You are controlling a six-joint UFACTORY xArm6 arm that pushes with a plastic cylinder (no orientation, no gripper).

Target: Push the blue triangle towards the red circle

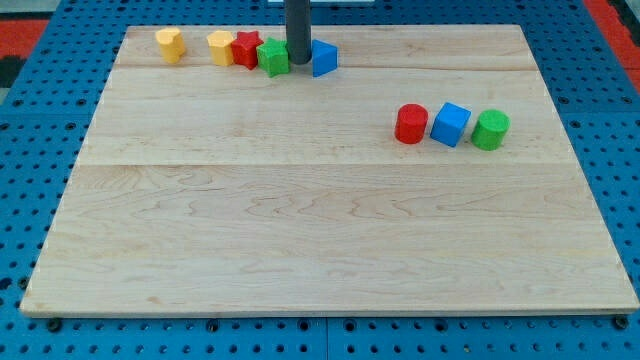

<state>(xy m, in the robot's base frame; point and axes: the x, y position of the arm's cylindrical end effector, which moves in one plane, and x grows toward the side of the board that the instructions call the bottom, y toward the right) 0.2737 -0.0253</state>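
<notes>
In the camera view, my tip (298, 62) stands near the top edge of the wooden board (320, 240), wedged between the green block (274, 57) on the view's left and the blue triangle (323, 58) on the view's right, close against both as far as can be told. There is no gripper to open or close here, only the dark rod and its lower end. The red circle (411, 124) lies well apart from the triangle, toward the view's right and lower down, at the left end of a short row with the blue cube (451, 124) and a second green block (490, 130). So the triangle sits on the same side of my tip as the target, which is useful; a push toward the view's right would likely carry it across, but it also needs to travel downward. I judge my tip should first shift a little above the triangle, then drive diagonally down and rightward.
</notes>
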